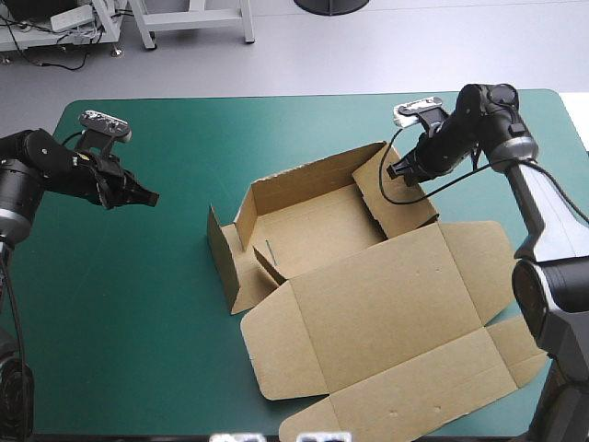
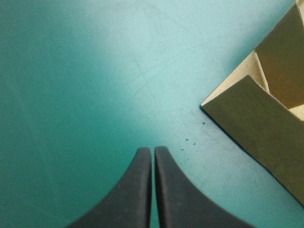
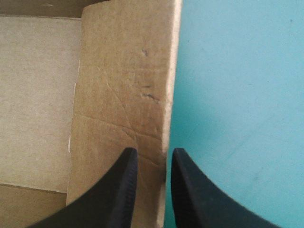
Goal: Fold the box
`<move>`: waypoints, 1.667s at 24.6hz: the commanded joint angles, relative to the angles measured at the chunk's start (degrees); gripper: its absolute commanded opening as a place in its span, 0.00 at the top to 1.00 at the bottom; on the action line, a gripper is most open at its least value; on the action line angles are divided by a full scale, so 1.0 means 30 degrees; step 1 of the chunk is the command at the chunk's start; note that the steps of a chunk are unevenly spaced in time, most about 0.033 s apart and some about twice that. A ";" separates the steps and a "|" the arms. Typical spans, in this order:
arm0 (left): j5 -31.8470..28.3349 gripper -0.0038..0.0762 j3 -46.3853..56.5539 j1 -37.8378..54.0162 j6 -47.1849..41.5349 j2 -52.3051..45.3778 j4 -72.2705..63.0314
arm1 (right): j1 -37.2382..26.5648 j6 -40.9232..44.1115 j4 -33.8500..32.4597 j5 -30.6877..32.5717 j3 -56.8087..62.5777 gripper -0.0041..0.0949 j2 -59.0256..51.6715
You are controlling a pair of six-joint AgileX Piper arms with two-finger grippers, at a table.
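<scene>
Over the cover (image 2: 71, 71), left pincer (image 2: 153, 149) closed, box (image 2: 266, 123) cut off beside it; right pincer (image 3: 151, 153) part open astride its wall.

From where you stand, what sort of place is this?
Probably a robotics lab or test bench: two robot arms, ending in the left gripper and the right gripper, reach over a table with a teal-green cover, where a half-folded brown box lies.

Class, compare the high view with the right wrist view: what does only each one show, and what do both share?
Only the high view: the whole box, its lid flat, and the left gripper apart from it. Only the right wrist view: how the right gripper straddles a raised wall's edge, one finger on each side. Both: the box, that gripper and the teal-green cover.
</scene>
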 commanded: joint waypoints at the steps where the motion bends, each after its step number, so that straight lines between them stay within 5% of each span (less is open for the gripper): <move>1: -0.0474 0.93 -0.0482 0.0006 -0.0036 -0.0652 -0.0537 | -0.0024 -0.0436 0.0819 0.0194 -0.0393 0.71 -0.0365; 12: -0.0509 0.93 -0.0482 0.0006 -0.0036 -0.0652 -0.0571 | -0.0024 -0.1387 0.2236 -0.0303 -0.0380 0.74 0.1739; 14: -0.0719 0.93 -0.0482 0.0006 -0.0036 -0.0652 -0.0571 | -0.0024 -0.1189 0.2594 -0.0588 -0.0380 0.81 0.1862; 15: -0.1169 0.93 -0.0482 0.0006 -0.0036 -0.0652 -0.0571 | -0.0024 -0.0711 0.2890 -0.0999 -0.0380 0.97 0.1888; 16: -0.1676 0.93 -0.0482 0.0006 -0.0072 -0.0652 -0.0571 | -0.0024 -0.0422 0.3423 -0.1489 -0.0380 0.98 0.1847; 19: -0.2334 0.94 -0.0482 0.0006 -0.0072 -0.0652 -0.0571 | -0.0024 -0.0084 0.4742 -0.1708 -0.1168 0.98 0.1847; 33: -0.5767 0.93 -0.0520 0.0040 -0.1004 -0.0652 -0.1837 | -0.1620 0.2073 0.4120 0.0182 -1.0347 0.98 -0.0351; 41: -0.6499 0.93 -0.0520 0.0040 0.1440 -0.0293 -0.9781 | -0.3090 0.1991 0.4616 0.0182 -1.0523 0.98 -0.2713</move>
